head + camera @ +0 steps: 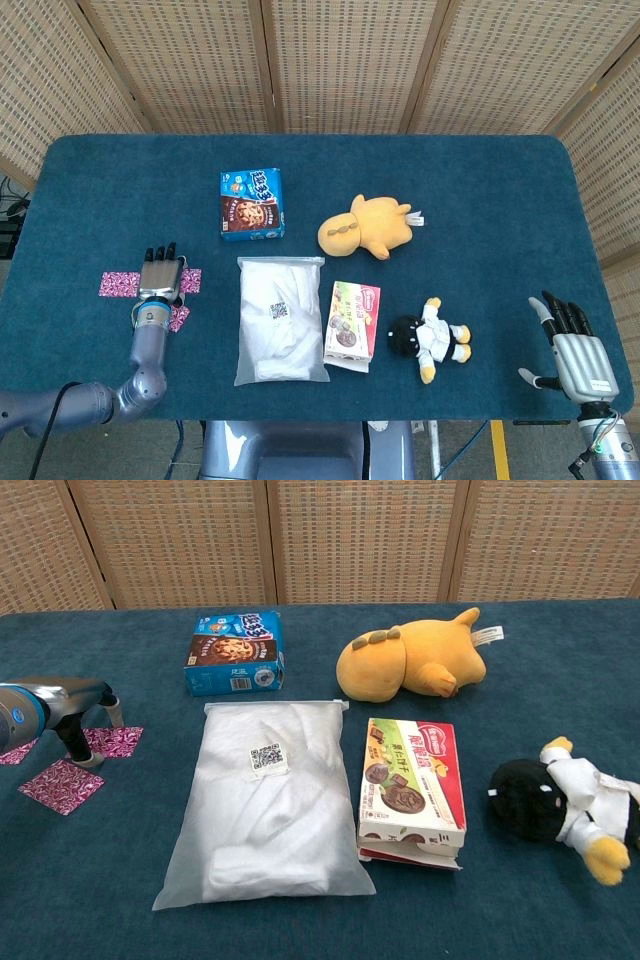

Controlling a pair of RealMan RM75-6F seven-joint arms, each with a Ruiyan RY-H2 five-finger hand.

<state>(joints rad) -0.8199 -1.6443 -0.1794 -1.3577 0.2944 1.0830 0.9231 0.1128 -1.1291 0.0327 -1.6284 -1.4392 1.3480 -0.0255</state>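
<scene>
Head view: my left hand (161, 279) sits palm-down over the pink patterned packets (118, 284) at the left of the bench (480, 190), fingers extended; one packet pokes out left of it, another just below. It isn't gripping anything. My right hand (574, 355) is at the bench's right front corner, fingers spread, holding nothing, well apart from the penguin plush (430, 338)

Chest view: left hand (75, 705) has its fingertips (88, 759) down on the packets (62, 785). Right hand is out of shot here
</scene>
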